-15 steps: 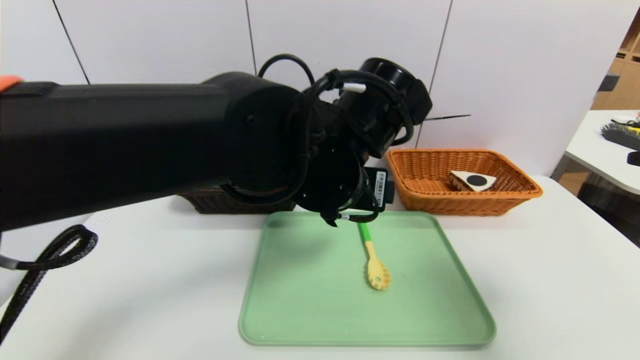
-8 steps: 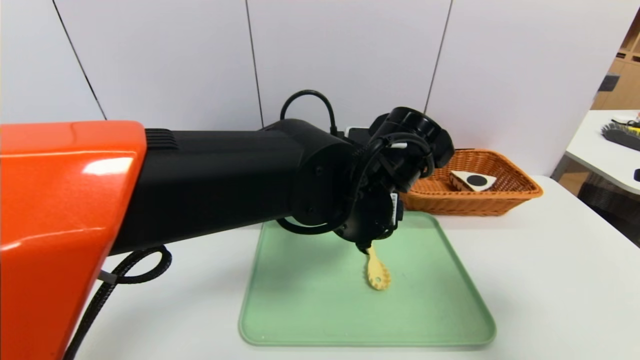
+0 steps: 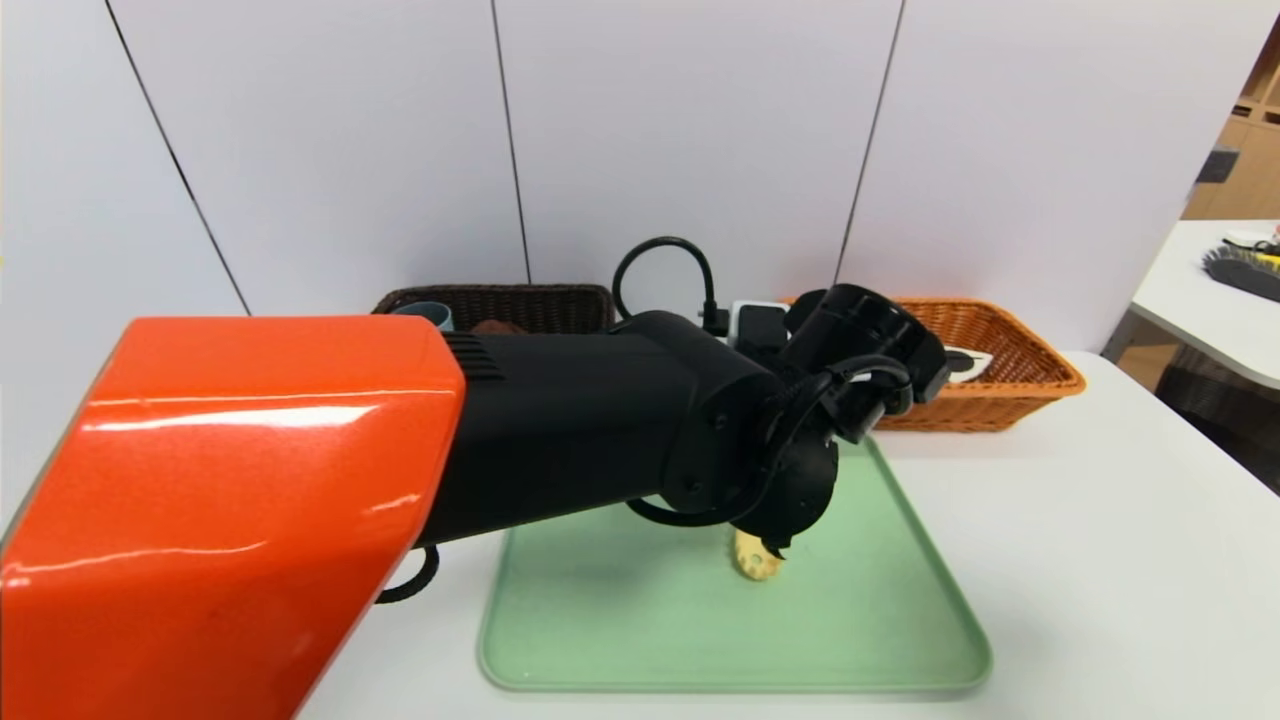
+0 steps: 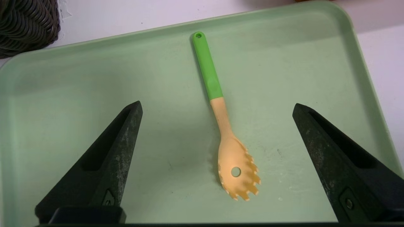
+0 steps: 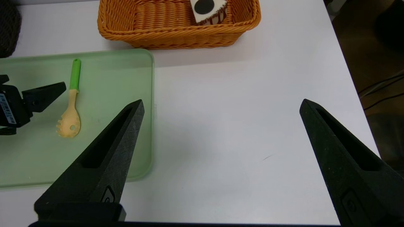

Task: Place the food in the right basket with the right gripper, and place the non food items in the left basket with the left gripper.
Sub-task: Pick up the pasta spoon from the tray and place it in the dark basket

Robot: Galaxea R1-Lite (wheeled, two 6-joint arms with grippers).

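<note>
The yellow slotted spoon with a green handle lies flat on the green tray. My left gripper hangs open above it, one finger on each side and neither touching it. In the head view the left arm covers all but the spoon's yellow head. The cake slice lies in the orange basket. The blue-grey cup and a bit of the brown towel show in the dark basket. My right gripper is open over bare table, right of the tray.
My orange and black left arm fills the left half of the head view. A white block on my left arm shows between the baskets. The table's right edge drops to the floor. A second table stands at the far right.
My left arm has swung from over the dark basket forward, right and down, and now hangs over the spoon on the tray. The spoon and the cake slice have not moved.
</note>
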